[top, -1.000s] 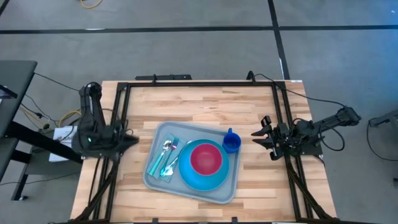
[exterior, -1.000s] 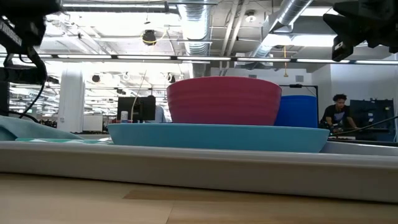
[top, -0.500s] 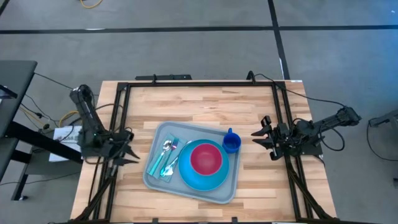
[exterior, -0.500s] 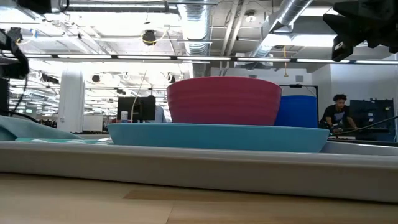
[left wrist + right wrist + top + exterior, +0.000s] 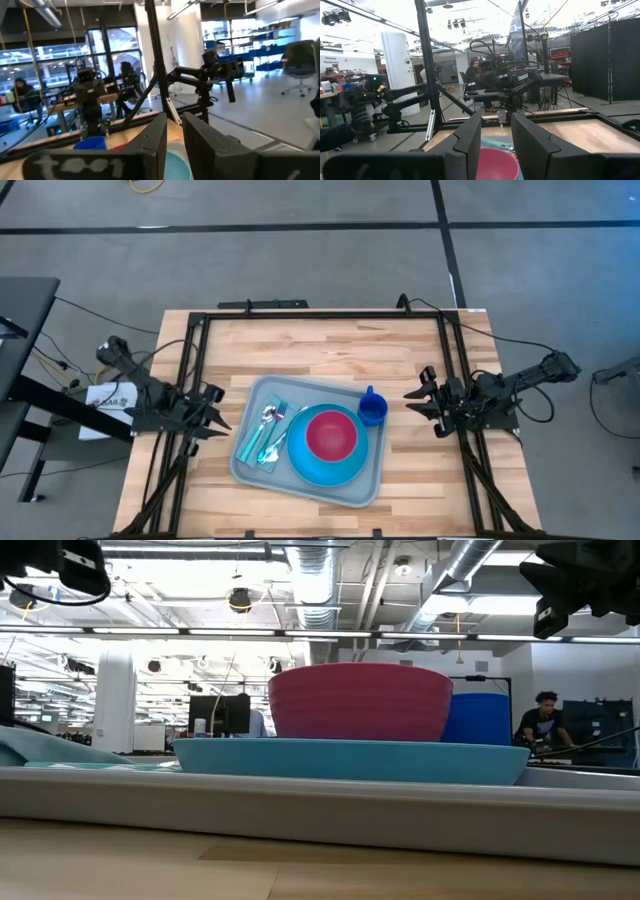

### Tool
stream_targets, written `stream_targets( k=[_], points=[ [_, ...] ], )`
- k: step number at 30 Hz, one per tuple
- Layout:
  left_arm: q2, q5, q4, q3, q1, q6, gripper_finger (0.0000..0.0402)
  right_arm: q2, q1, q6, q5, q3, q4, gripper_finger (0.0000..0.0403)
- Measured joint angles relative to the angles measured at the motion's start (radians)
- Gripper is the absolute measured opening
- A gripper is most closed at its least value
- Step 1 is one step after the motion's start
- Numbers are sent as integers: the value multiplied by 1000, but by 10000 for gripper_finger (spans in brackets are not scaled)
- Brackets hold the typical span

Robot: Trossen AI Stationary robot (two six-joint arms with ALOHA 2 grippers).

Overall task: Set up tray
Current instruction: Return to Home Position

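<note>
The grey-blue tray (image 5: 247, 468) lies flat on the wooden table, a little toward its near edge. On it stands a blue plate (image 5: 330, 470) with a red bowl (image 5: 331, 434) in it. A blue cup (image 5: 372, 410) stands at the tray's far right corner. A teal napkin (image 5: 262, 442) with cutlery lies on the tray's left part. My left gripper (image 5: 212, 412) hovers at the table's left edge, pointing at the tray, slightly open and empty (image 5: 174, 120). My right gripper (image 5: 415, 402) waits right of the cup, open and empty (image 5: 496, 120).
Black frame rails (image 5: 195, 360) run along the table's left, right and far edges. Bare wood (image 5: 320, 350) lies between the tray and the far rail. In the low view the tray's rim (image 5: 300, 805) fills the foreground, and a person (image 5: 545, 718) sits far behind the table.
My left arm has swung about at the table's left edge, its wrist rolling. Its gripper now points toward the tray. The tray, its contents and my right arm have kept still.
</note>
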Motion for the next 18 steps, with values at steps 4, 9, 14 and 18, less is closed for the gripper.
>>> stream_targets(
  k=[4,9,14,18],
  points=[
    [-70,48,-107,0,75,-5,51,0,0,0,0,0,0,102],
    [-118,82,-139,0,170,1,51,0,0,0,0,0,-1,102],
    [-117,137,-125,-24,274,-23,51,0,0,0,0,0,-4,102],
    [-113,293,-133,-30,355,-64,51,0,0,0,0,0,-20,102]
  ],
)
